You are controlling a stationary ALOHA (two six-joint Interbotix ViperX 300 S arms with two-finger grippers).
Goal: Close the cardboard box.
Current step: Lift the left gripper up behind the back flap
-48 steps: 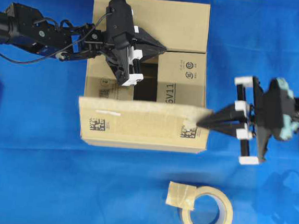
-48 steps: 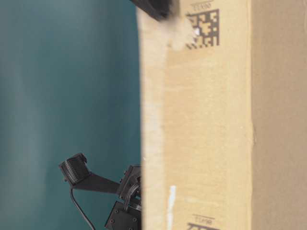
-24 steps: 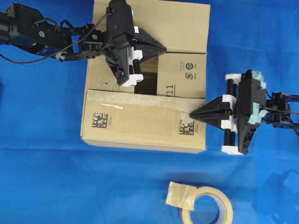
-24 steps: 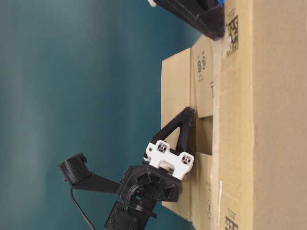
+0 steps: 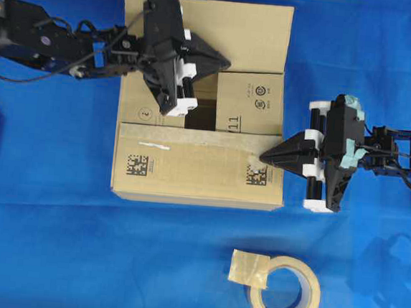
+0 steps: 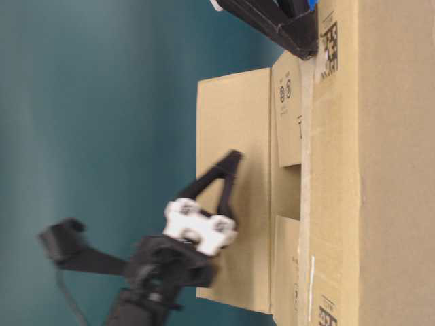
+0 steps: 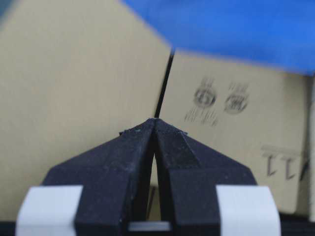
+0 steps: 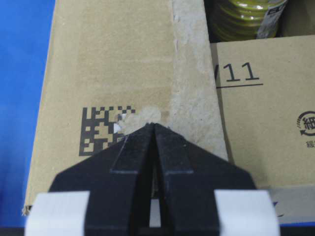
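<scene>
cardboard box (image 5: 203, 103) at 12 o'clock of the overhead view, on blue cloth (image 5: 54, 242). near flap down flat, far flap raised, dark gap between. left gripper (image 5: 226, 62) pinched shut, holding nothing, tips by far flap edge. right gripper (image 5: 264, 158) pinched shut, tips on near flap's 3 o'clock corner. tape roll (image 5: 283, 290) at 5 o'clock, apart.

Near flap of the cardboard box (image 5: 197, 169) now folded down flat, no longer standing as one second ago. Right gripper (image 5: 264, 158) moved down with this flap's corner. Left gripper (image 5: 226, 61) raised, far flap lifted with it.
</scene>
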